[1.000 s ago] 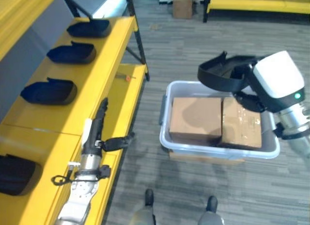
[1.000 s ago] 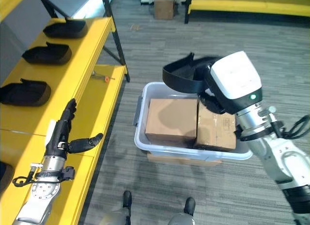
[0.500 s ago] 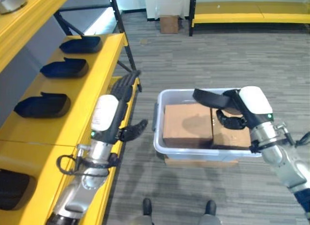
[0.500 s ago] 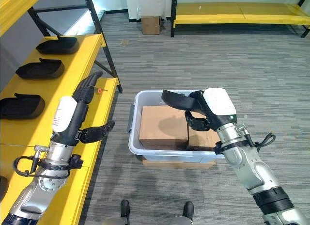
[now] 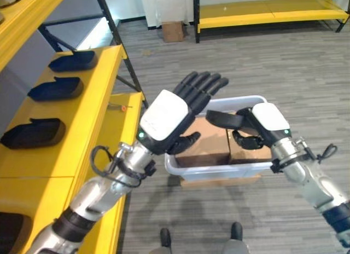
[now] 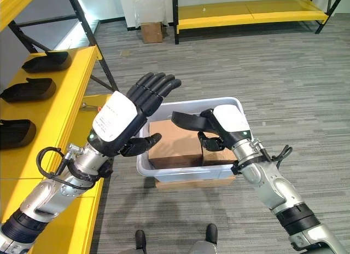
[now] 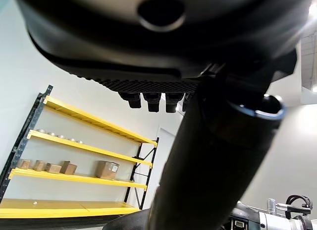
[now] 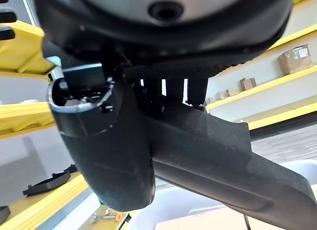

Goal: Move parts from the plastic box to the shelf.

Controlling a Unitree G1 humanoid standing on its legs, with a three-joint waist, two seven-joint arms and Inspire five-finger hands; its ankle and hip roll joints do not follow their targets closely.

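A black part [image 6: 188, 121] is held in the right hand [image 6: 221, 128], whose fingers are curled round it, above the plastic box [image 6: 143, 168] on the floor. The left hand [image 6: 123, 122] is raised beside it with fingers straight and spread, palm toward the part, holding nothing. A handover to the left hand seems to be the step in hand: the part is best brought flat into the left palm and the fingers closed round its body before the right grip is let go, so that it is not dropped into the box. Two cardboard boxes [image 6: 175, 140] are seen side by side in the plastic box, filling most of it. On the yellow shelf [image 6: 65, 95], at the robot's left, four black parts [image 6: 28, 90] lie in a row, well apart.
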